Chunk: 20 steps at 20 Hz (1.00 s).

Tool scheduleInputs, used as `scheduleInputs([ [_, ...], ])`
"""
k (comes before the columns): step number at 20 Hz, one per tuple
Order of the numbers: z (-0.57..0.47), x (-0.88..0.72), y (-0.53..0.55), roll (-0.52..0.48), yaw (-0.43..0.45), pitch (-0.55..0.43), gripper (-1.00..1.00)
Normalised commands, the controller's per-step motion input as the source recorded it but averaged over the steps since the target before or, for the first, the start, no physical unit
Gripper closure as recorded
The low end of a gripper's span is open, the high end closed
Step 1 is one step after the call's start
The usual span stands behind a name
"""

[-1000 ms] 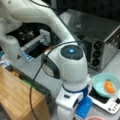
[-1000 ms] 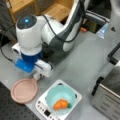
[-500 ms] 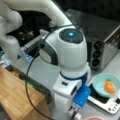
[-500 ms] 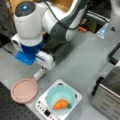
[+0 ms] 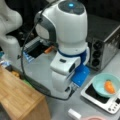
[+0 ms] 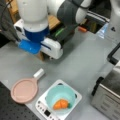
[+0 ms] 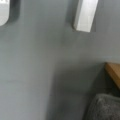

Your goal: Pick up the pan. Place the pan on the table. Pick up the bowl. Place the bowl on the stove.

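Resting on the stove (image 6: 75, 96), the bowl (image 6: 60, 96) with an orange item (image 6: 60, 104) inside, well apart from the gripper (image 6: 51, 57), whose fingers stay hidden behind the arm's body in both front views; open or closed, cannot tell. Lying flat on the table (image 6: 82, 65) just beside the stove, toward a front view's left, the pan (image 6: 24, 89). No readable writing anywhere.

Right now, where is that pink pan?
In a front view the pink pan lies on the grey table at bottom left, just left of the stove holding the teal bowl.
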Motion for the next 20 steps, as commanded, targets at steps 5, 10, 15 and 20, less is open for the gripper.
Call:
scheduleInputs([
  [5,0.24,-0.19,0.28,0.049,-0.172,0.108,-1.00],
  [10,0.22,-0.31,0.27,0.085,-0.163,0.057,-1.00],
  [15,0.06,-0.32,0.30,0.085,-0.181,-0.033,-1.00],
  [20,-0.07,-0.35,0.34,0.081,-0.130,-0.081,-1.00],
])
